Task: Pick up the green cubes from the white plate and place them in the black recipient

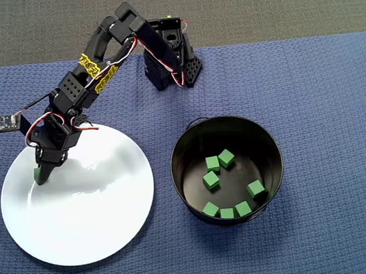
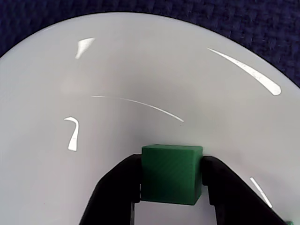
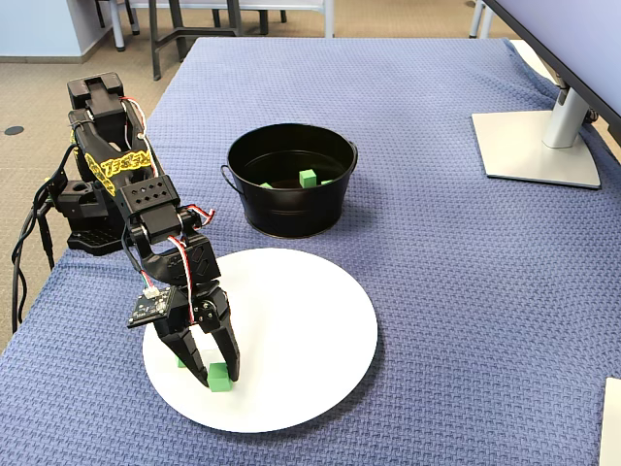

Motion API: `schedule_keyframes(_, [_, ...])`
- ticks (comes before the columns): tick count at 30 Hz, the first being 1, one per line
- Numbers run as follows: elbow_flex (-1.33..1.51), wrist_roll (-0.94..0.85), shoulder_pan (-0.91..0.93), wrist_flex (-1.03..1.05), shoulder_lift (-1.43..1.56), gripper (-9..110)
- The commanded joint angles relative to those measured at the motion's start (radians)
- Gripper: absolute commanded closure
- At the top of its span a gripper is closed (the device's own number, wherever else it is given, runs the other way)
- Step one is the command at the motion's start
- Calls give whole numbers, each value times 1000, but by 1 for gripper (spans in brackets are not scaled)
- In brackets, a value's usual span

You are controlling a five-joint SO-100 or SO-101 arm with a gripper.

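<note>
1. Green cube [image 2: 171, 174], one item: small, matte, bright green; pinched between the two black fingers of the hand, seen square-on in the wrist view. In the fixed view it [image 3: 221, 377] sits low on the plate surface; whether it touches the plate or is just above it cannot be told.
2. Hand [image 2: 171, 187]: clenched on the cube, one finger [image 2: 117, 187] at its 9 o'clock side, the other at its 3 o'clock side. In the overhead view the hand [image 1: 42, 172] points down near the plate's rim at about 10 o'clock.
3. Second green cube [image 3: 181, 363]: a sliver showing behind the fingers in the fixed view, on the plate.
4. White plate [image 1: 105, 215]: large, round, glossy, lying flat on the desk.
5. Black pot [image 1: 271, 140]: round, tall straight walls, standing at 3 o'clock from the plate in the overhead view, close by but not touching it.
6. Green cubes in the pot [image 1: 226, 157]: seven, loose on the floor, two near the centre, one a little lower, four along the wall from 4 to 7 o'clock.
7. Desk [image 1: 339, 89]: covered in blue woven cloth.
8. Arm base [image 1: 173, 60]: at 12 o'clock on the cloth.
9. Monitor stand [image 3: 536, 146]: far right in the fixed view.
</note>
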Motion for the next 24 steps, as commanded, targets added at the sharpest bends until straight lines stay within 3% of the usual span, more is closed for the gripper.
schedule_keyframes(1, [-55, 18, 3, -28, 18, 99])
schedule_keyframes(11, [-64, 69, 6, -3, 57, 101])
schedule_keyframes(16, [-279, 175, 12, 318, 132, 101])
schedule_keyframes(24, [-143, 232, -44, 365, 377, 101])
